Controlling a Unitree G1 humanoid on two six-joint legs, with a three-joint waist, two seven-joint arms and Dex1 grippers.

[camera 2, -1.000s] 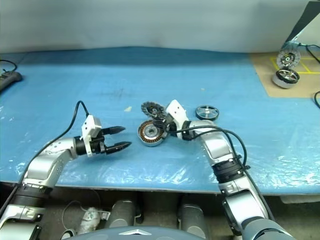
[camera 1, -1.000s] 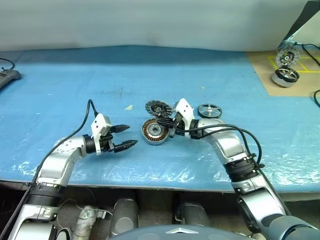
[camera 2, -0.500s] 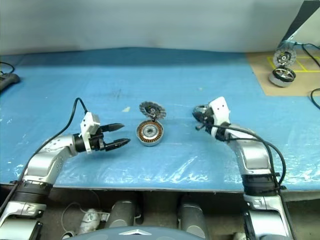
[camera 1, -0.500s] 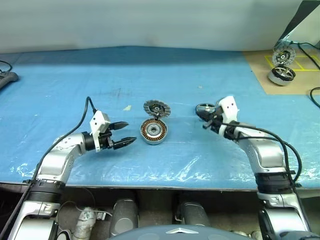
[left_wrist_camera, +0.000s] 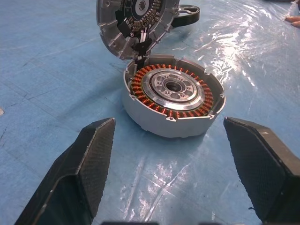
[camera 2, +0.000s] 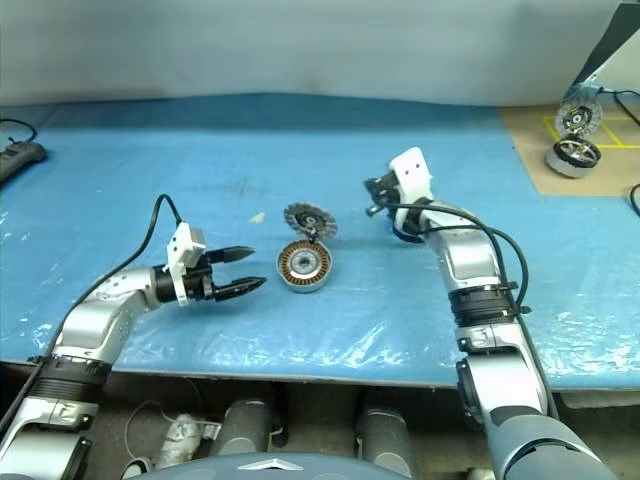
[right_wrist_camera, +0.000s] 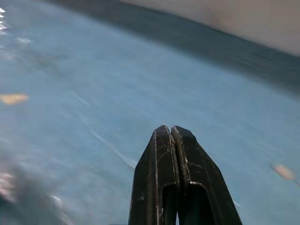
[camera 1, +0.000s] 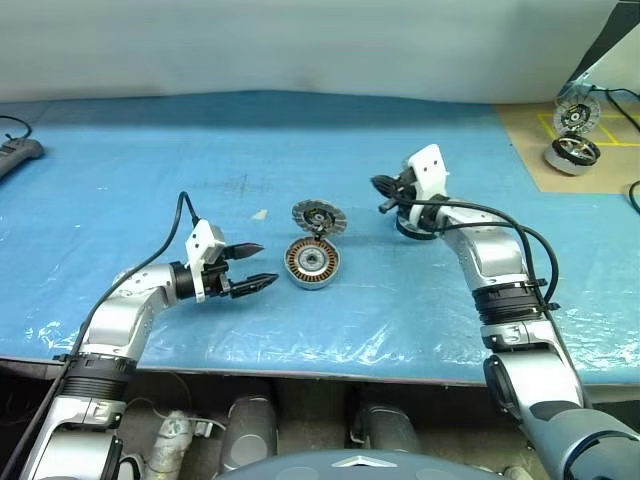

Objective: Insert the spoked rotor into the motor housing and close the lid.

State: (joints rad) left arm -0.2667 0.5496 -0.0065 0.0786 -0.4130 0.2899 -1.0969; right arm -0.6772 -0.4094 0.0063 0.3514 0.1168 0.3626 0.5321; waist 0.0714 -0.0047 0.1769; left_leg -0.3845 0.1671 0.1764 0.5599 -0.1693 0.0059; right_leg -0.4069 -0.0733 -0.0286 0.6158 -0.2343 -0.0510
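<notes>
Left gripper (camera 1: 255, 266): is being held released, jaws spread wide, just beside the motor housing (camera 1: 310, 263) and apart from it.
Right gripper (camera 1: 381, 195): is being kept clenched on nothing, fingers pressed together, raised above the worktop (camera 1: 150, 170).
Motor housing: is being shown open, copper windings exposed, on the blue sheet.
Lid (camera 1: 317, 217): is being propped upright at the housing's far rim, ribbed face toward the housing.
Spoked rotor (left_wrist_camera: 185, 12): is being left flat on the worktop beyond the lid, under the right wrist.
</notes>
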